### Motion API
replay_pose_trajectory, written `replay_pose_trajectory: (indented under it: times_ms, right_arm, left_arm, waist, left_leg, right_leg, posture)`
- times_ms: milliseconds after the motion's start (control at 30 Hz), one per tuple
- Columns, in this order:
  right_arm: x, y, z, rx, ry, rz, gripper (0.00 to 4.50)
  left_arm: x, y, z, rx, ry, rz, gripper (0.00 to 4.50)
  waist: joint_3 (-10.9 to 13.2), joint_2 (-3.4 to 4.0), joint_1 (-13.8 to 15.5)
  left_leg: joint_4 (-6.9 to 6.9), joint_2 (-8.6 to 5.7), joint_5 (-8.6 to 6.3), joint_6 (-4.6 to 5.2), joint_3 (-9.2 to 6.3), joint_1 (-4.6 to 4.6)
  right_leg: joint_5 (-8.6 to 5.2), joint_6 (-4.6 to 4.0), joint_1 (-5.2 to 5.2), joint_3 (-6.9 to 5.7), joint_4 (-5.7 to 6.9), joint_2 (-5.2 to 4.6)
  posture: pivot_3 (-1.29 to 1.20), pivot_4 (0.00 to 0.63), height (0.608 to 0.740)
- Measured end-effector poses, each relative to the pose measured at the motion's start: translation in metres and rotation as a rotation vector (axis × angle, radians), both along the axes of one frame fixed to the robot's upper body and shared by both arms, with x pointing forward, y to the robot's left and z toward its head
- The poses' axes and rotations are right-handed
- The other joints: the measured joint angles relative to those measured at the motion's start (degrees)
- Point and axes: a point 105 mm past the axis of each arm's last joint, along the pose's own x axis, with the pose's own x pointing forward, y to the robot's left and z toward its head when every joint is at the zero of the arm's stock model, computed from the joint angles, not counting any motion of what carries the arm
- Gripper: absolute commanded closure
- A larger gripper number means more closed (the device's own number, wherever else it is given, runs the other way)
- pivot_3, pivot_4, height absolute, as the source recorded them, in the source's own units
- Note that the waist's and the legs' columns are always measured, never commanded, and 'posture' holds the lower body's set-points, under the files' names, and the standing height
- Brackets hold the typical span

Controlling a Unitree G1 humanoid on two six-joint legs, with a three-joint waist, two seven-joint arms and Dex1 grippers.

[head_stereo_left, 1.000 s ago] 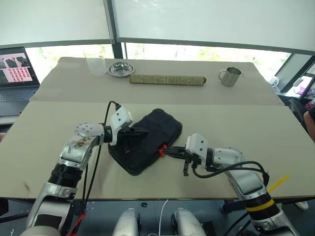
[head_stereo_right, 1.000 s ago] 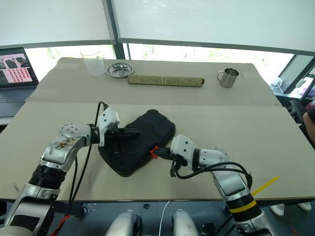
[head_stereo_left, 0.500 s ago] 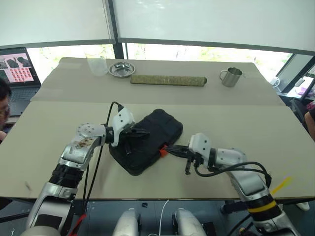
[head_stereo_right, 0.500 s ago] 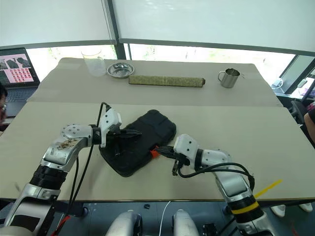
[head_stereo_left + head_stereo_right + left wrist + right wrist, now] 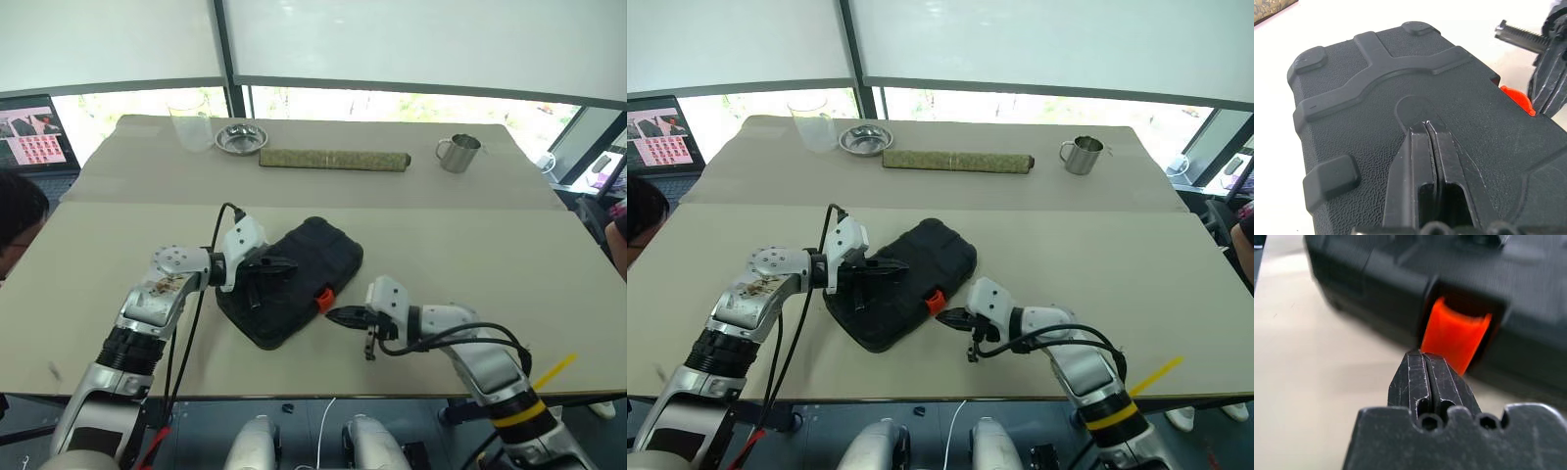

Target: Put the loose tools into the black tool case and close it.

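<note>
The black tool case [image 5: 312, 264] lies closed on the near table, set at an angle, with its orange latch [image 5: 324, 298] on the side facing my right arm. My left gripper [image 5: 277, 266] is shut and its tips rest on the case lid [image 5: 1400, 88]. My right gripper [image 5: 334, 315] is shut, empty, and points at the orange latch [image 5: 1454, 335], its tips just below the tab and close to the tabletop. The loose tools are out of view.
On the far table stand a clear plastic cup [image 5: 192, 127], a metal bowl [image 5: 240, 138], a long rolled mat [image 5: 334, 159] and a steel mug [image 5: 458, 153]. A laptop [image 5: 34, 137] sits at the far left, with a person's head [image 5: 15, 220] at the left edge.
My right gripper has dropped a little, from level with the orange latch to just below it. A person's head has come into view at the left edge. The left gripper has stayed on the lid.
</note>
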Motion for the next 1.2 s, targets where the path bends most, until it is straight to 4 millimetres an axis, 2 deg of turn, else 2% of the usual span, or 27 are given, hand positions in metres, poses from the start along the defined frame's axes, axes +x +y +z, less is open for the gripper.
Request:
replay_pose_trajectory:
  times_ms: [233, 767, 1133, 1200]
  right_arm:
    - [0.002, 0.0, 0.004, -0.006, -0.012, 0.011, 4.44]
    - [0.015, 0.006, -0.005, -0.009, 0.002, -0.009, 4.44]
    - [0.017, 0.007, -0.012, -0.021, 0.017, -0.017, 4.44]
    - [0.012, 0.004, -0.005, -0.017, -0.004, 0.003, 4.44]
  left_arm:
    - [0.0, 0.001, 0.0, 0.006, 0.0, 0.002, 4.44]
    - [0.002, 0.003, -0.004, 0.039, 0.055, 0.03, 4.44]
    - [-0.001, 0.004, -0.004, 0.047, 0.061, 0.036, 4.44]
    - [-0.004, 0.007, -0.005, 0.027, 0.036, 0.034, 4.44]
  waist:
    - [0.0, 0.0, 0.0]
    - [0.0, 0.01, -0.5]
    - [-0.1, 0.03, -0.8]
    - [-0.1, 0.09, -0.9]
  left_leg:
    - [0.0, 0.01, 0.0, 0.0, 0.0, 0.02]
    - [-0.04, 0.13, 0.0, 0.0, 0.0, 0.28]
    - [-0.13, 0.14, 0.0, 0.0, 0.01, 0.34]
    - [-0.19, 0.13, 0.0, -0.01, 0.0, 0.33]
  right_leg:
    - [0.0, 0.0, 0.0, 0.0, 0.01, 0.01]
    - [-0.25, 0.24, 0.12, 0.03, 0.04, 0.13]
    - [-0.26, 0.16, 0.12, 0.07, 0.05, 0.12]
    - [-0.26, 0.14, 0.09, 0.1, 0.04, 0.09]
  posture:
    - [0.0, 0.15, 0.74]
    - [0.0, 0.15, 0.74]
    - [0.0, 0.15, 0.74]
    - [0.0, 0.15, 0.74]
